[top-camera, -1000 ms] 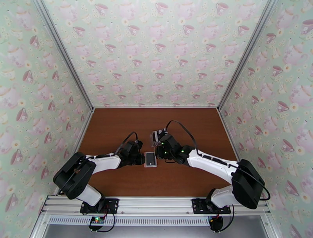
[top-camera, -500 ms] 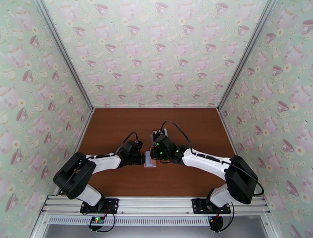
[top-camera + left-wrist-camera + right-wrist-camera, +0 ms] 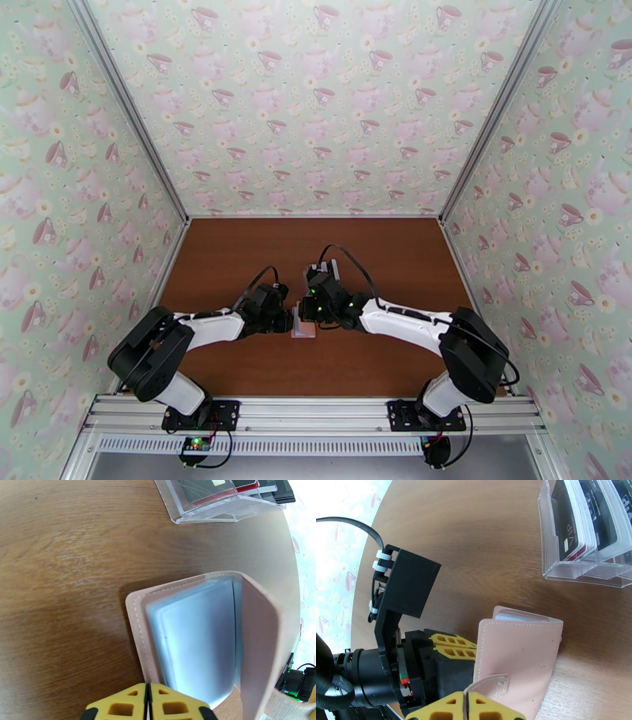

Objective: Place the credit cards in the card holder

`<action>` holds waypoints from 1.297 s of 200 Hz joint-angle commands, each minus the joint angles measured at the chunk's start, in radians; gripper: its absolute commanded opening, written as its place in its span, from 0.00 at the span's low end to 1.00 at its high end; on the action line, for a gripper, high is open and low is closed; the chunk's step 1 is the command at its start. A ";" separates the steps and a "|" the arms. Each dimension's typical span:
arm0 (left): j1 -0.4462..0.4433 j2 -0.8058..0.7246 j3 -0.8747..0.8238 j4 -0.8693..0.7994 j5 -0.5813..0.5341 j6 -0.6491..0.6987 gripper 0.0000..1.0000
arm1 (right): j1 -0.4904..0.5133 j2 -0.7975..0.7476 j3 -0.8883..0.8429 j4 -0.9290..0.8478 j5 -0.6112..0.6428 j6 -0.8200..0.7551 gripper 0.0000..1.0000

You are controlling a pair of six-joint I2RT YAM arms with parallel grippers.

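The card holder (image 3: pixel 517 653) sits about midway between the left and right edges of the surface (image 3: pixel 59 559), somewhat nearer the near edge than the far one. It is half folded: one pink cover lies flat, and the other stands raised over the pale blue-grey pockets (image 3: pixel 197 638). The right gripper (image 3: pixel 466 705) has its jaws clenched on the snap tab (image 3: pixel 491 685) of the raised cover. The left gripper (image 3: pixel 147 701) meets the flat cover's left edge with its jaws pressed together, possibly pinching it. Toward the far edge, near the holder, a clear rack (image 3: pixel 584 572) holds the credit cards (image 3: pixel 572 531) upright.
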 commanded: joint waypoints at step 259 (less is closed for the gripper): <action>0.049 -0.159 -0.069 -0.154 -0.011 0.011 0.44 | 0.001 0.257 0.032 0.165 -0.037 0.063 0.05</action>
